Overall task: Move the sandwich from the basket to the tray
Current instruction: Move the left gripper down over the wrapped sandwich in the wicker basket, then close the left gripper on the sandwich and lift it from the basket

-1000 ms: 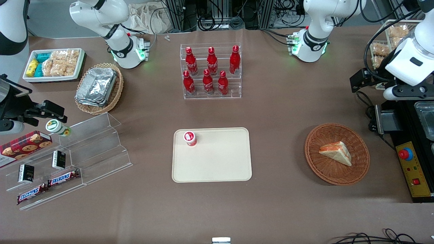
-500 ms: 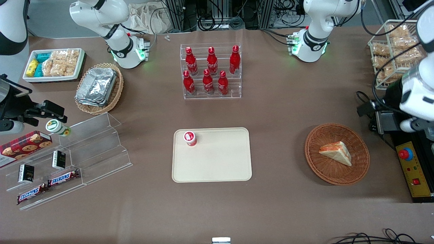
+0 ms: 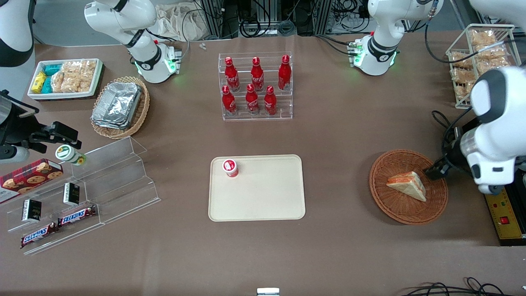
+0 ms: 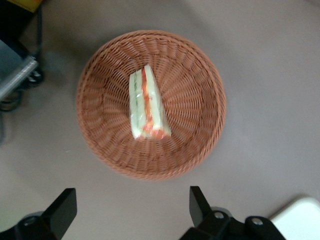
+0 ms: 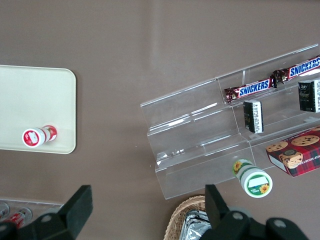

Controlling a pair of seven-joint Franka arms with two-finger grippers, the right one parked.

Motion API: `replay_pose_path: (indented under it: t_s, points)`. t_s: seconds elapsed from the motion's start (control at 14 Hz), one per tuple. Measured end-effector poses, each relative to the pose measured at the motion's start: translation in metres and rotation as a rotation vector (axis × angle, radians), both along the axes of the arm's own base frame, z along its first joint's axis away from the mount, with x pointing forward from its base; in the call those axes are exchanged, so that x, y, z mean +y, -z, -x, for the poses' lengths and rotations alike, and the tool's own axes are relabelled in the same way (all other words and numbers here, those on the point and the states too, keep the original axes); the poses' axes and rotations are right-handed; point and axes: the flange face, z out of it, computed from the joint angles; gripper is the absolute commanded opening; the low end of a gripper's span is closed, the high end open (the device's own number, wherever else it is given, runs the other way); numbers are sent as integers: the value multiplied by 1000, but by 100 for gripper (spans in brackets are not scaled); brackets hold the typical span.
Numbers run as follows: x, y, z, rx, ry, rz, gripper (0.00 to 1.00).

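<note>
Since a second ago the left arm has swung down, and its gripper (image 4: 130, 210) now hangs above the basket (image 3: 435, 205), fingers (image 4: 64, 209) spread wide and empty. On the brown table (image 3: 341, 135), the tray (image 3: 263, 197) carries a small red bottle (image 3: 230, 167). Well apart, toward the working arm's end, the sandwich (image 3: 407, 185) stands on edge in the basket, with the filling edge facing up.

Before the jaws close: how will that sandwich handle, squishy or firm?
Likely soft: the sandwich shows pale bread and thin filling layers, so a hard squeeze may crush it. Probably light. It stands loose in the basket and may slide. The gripper, jaws open, hangs above the basket's edge.
</note>
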Motion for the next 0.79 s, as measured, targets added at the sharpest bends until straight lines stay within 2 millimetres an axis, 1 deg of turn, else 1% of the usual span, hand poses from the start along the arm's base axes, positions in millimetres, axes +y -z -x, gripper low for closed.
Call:
replay_pose_path:
  t_s: [0.14, 0.29, 0.36, 0.43, 0.5, 0.57, 0.64, 0.71, 0.79]
  points:
    - [5, 57, -3, 12, -144, -15, 100]
    - [11, 106, -5, 56, -212, -32, 100]
    - [14, 125, -6, 75, -225, -38, 100]
    - [16, 140, -7, 85, -234, -43, 100]
    - [19, 150, -7, 93, -241, -46, 100]
    - [22, 158, -7, 100, -246, -49, 98]
    - [24, 164, -8, 102, -250, -51, 66]
    - [25, 169, -8, 97, -253, -52, 15]
    - [25, 175, -9, 95, -258, -53, 0]
